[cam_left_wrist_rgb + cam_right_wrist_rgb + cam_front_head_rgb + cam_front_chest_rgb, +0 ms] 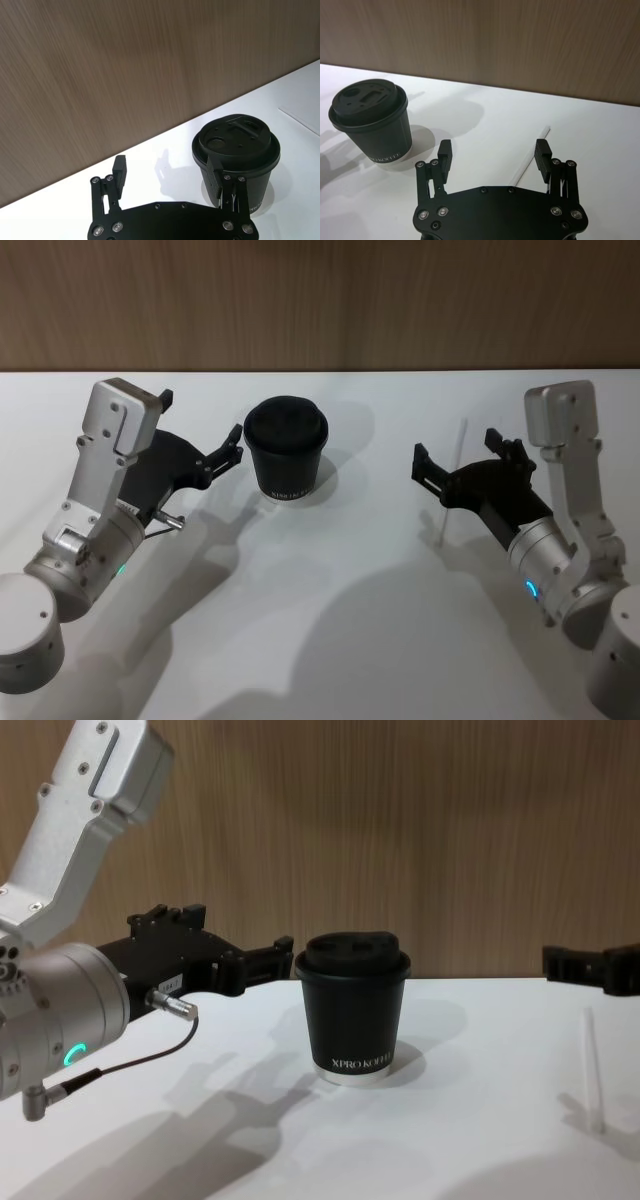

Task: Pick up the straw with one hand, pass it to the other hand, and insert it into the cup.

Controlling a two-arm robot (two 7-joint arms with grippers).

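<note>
The work surface is a plain white table (330,640), smooth and matte, without any pattern. At its far edge the table meets a wall (320,300) that stands directly behind it. This wall is covered with brown wood panelling with a fine grain, and it is darker than the table. The light is even and rather soft. Several pale grey shadows, some overlapping, lie on the white surface.

Black cup (376,131); white straw (530,155)
</note>
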